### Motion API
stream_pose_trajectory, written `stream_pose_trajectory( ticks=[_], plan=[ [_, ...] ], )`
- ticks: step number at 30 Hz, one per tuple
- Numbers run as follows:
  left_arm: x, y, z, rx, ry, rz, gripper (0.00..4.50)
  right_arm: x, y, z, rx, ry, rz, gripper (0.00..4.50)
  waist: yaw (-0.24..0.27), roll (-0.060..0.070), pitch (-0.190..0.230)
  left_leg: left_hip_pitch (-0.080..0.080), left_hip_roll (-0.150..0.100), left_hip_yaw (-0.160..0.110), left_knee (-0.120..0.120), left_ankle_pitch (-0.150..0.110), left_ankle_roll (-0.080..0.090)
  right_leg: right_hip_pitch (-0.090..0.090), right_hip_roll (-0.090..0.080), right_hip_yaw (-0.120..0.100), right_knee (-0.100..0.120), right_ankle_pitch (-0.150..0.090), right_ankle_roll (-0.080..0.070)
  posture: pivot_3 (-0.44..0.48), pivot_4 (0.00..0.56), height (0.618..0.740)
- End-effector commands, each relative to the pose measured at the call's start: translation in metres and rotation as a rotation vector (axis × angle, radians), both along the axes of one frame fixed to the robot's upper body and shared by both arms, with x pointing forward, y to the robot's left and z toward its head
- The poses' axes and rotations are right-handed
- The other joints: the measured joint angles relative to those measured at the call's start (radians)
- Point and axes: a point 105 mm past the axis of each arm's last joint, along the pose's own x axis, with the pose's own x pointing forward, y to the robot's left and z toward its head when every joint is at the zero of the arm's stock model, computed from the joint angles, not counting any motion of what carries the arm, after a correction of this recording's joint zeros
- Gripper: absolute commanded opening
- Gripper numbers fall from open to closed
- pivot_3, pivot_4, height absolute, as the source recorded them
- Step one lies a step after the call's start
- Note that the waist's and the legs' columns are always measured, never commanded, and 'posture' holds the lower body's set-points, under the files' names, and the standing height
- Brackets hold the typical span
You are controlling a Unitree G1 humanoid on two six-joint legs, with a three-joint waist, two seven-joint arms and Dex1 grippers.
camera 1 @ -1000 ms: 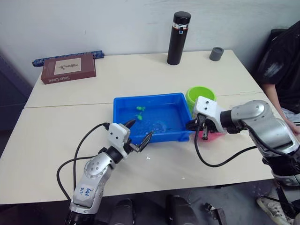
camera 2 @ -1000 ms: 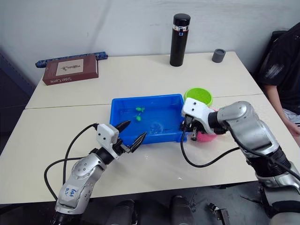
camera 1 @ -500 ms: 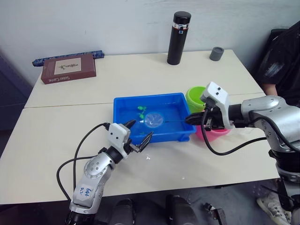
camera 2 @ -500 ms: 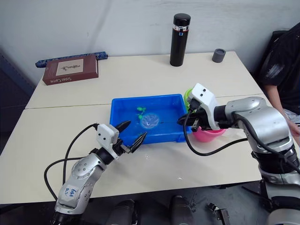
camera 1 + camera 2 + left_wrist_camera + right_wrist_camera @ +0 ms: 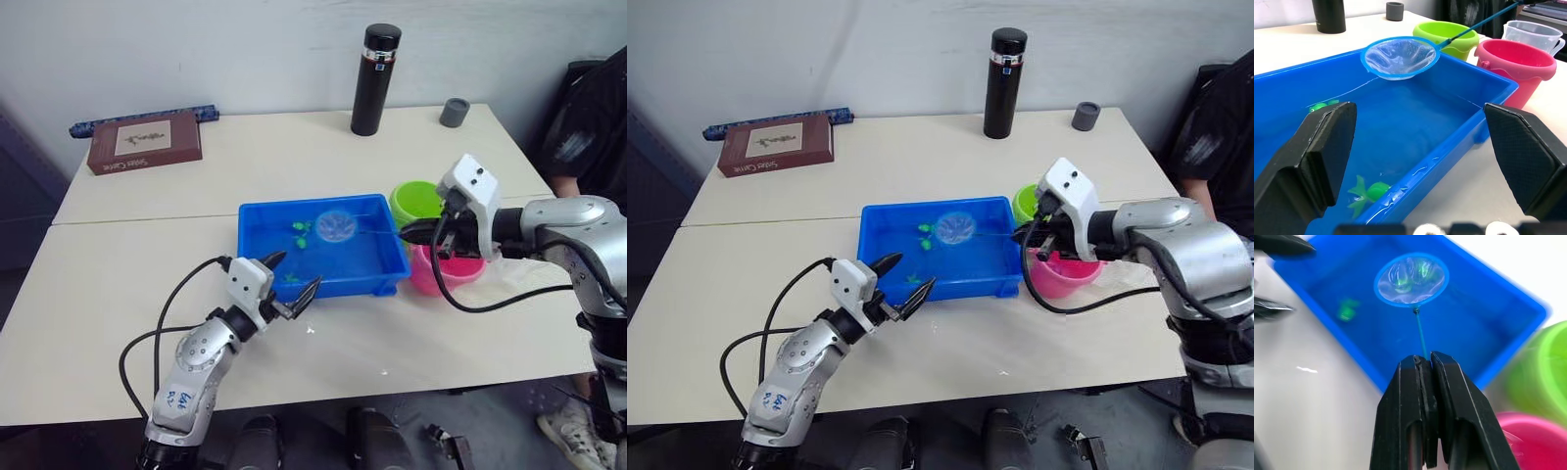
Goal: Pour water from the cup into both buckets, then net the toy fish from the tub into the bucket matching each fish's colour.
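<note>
The blue tub [image 5: 257, 231] holds water and green toy fish [image 5: 1369, 190], one near its front wall and others [image 5: 300, 230] at the back. The blue-rimmed net [image 5: 336, 225] hangs level above the tub's far half, its mesh looking empty in the left wrist view. My right gripper [image 5: 404, 233] is shut on the net's thin handle, over the tub's right end. Just right of the tub stand the lime green bucket [image 5: 417, 199] and the pink bucket [image 5: 448, 273]. The clear cup [image 5: 1534, 35] stands to the right of the pink one. My left gripper [image 5: 296, 271] stands open at the tub's front rim.
A tall black flask [image 5: 375, 67] and a small grey cap [image 5: 454, 112] stand at the back of the table. A brown book [image 5: 144, 142] lies at the back left. A person in dark clothes [image 5: 588, 127] sits beyond the table's right edge.
My right gripper has risen and drawn back to the right, lifting the net out of the water and carrying it toward the tub's far side. The left gripper has not moved.
</note>
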Motion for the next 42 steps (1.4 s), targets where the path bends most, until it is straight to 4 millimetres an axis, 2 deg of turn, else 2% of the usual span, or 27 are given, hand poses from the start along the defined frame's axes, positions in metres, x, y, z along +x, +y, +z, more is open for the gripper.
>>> stream_pose_trajectory(
  ticks=[1,5,7,23,42],
  plan=[
    [-0.001,-0.001,0.009,-0.002,-0.044,-0.005,4.46,-0.002,0.001,-0.01,-0.159,-0.125,0.068,0.0,0.0,0.0,0.0,0.0,0.0,0.0,0.0,0.0,0.0,0.0,0.0,0.0,0.0,0.0,0.0,0.0,0.15,0.74],
    [-0.001,0.0,0.01,-0.003,-0.045,0.003,4.46,-0.008,0.005,-0.037,-0.265,-0.151,0.149,0.0,0.0,0.0,0.0,-0.001,0.0,0.0,0.0,0.0,0.0,0.0,0.0,0.0,-0.001,0.0,0.0,0.0,0.15,0.74],
    [-0.001,0.0,0.01,-0.004,-0.046,0.006,4.46,-0.01,0.011,-0.041,-0.262,-0.146,0.179,0.0,-0.003,0.0,0.0,0.0,0.0,0.001,0.0,0.0,0.0,0.0,0.0,0.0,-0.001,0.0,0.001,0.0,0.15,0.74],
    [0.0,-0.003,0.012,-0.017,-0.052,0.02,4.46,-0.004,0.046,-0.046,-0.219,-0.162,0.261,0.0,-0.002,0.0,0.0,0.0,0.0,0.0,0.001,0.0,0.0,0.0,0.001,0.0,0.0,0.0,0.001,0.0,0.15,0.74],
    [0.001,-0.003,0.015,-0.025,-0.061,0.046,4.46,0.01,0.068,-0.066,-0.188,-0.151,0.286,0.0,-0.003,0.0,0.0,0.0,0.0,0.0,0.001,0.0,0.0,0.0,0.001,0.0,0.001,0.0,0.001,0.0,0.15,0.74]
  ],
)
